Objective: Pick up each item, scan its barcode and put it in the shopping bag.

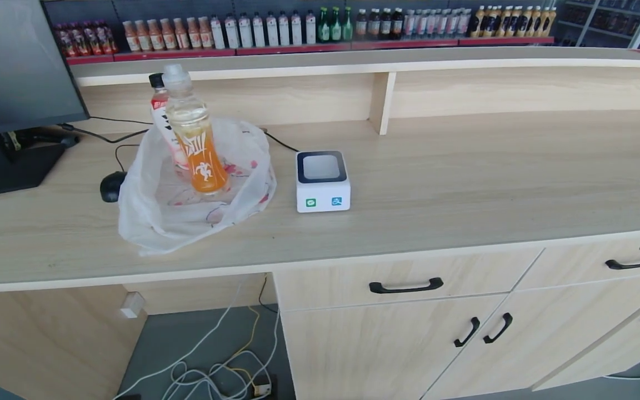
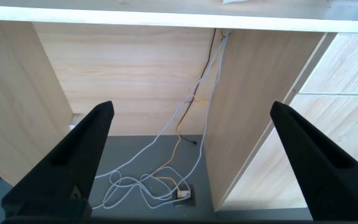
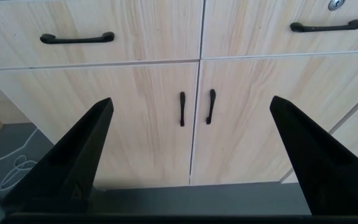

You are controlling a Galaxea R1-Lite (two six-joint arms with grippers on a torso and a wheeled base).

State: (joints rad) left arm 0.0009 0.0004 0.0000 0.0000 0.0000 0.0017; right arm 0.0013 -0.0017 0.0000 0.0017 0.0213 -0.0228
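Observation:
A clear bottle with orange drink (image 1: 195,136) stands upright inside the white plastic shopping bag (image 1: 186,214) on the wooden counter (image 1: 464,178). Behind it in the bag stands a second bottle with a red and white label (image 1: 160,111). The white barcode scanner box (image 1: 322,180) sits just right of the bag. My left gripper (image 2: 188,155) hangs open at about counter height, facing the open space under the counter. My right gripper (image 3: 188,155) is open too, in front of the cabinet doors, with nothing between its fingers.
A monitor (image 1: 17,66) on its stand and a black mouse (image 1: 112,186) are at the counter's left. A raised shelf (image 1: 381,72) runs along the back. Drawers and doors with black handles (image 1: 406,287) lie below; loose cables (image 2: 166,168) on the floor.

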